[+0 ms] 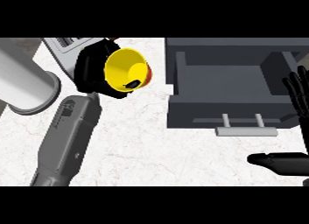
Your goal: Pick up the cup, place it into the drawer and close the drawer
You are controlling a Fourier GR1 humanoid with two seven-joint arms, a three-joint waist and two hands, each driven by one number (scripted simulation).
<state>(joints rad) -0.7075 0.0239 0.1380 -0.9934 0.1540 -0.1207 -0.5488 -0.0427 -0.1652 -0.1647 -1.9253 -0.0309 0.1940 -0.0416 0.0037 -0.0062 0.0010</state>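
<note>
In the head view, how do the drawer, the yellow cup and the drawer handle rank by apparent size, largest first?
1. drawer
2. yellow cup, held up in the left hand, so nearness may enlarge it
3. drawer handle

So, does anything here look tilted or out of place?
The yellow cup is tipped on its side in the left hand, its mouth facing the camera, left of the open drawer. Nothing looks spilled or damaged. The right hand rests open at the right edge.
</note>
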